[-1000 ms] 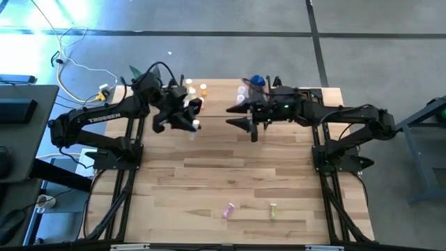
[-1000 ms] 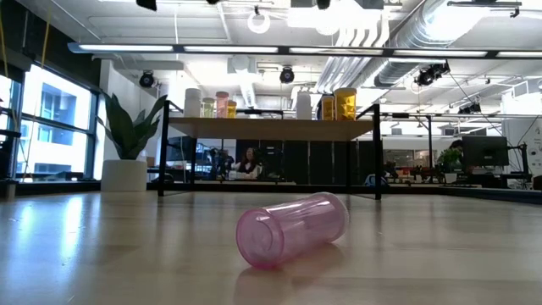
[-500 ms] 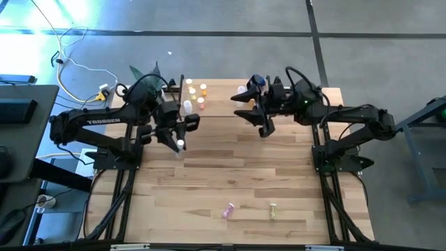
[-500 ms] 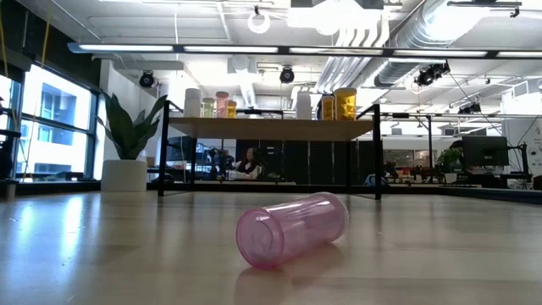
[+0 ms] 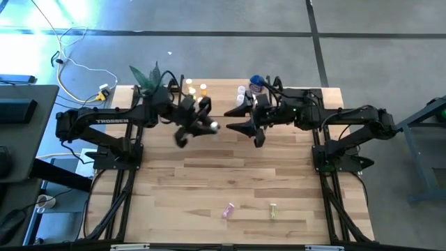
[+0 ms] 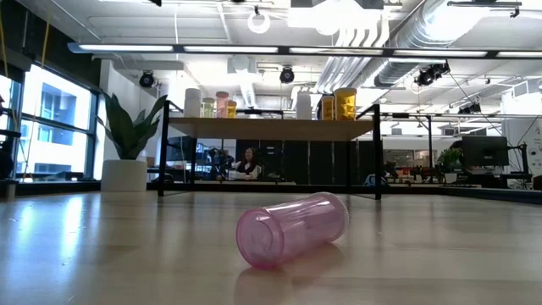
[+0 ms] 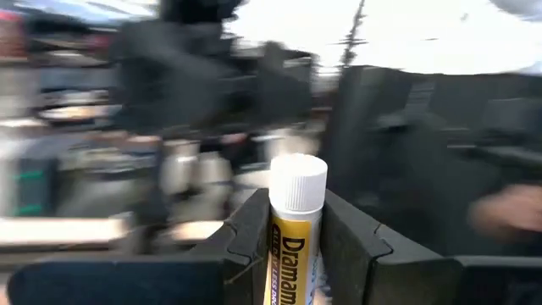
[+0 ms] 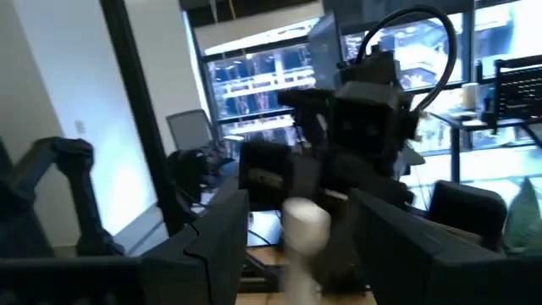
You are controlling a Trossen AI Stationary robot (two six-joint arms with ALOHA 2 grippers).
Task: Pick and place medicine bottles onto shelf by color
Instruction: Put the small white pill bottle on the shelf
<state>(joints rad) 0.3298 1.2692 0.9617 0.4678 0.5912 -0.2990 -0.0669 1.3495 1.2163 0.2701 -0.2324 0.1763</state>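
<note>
The left claw is clenched on a small bottle, white cap up, held above the counter mid-table, facing the right claw, which hangs open and empty just beside it. The yellow label reads "Dramam…". It looks light, stiff and slick; gripping the body below the cap seems safest. The shelf stands behind; a pink bottle lies near the counter's front.
</note>
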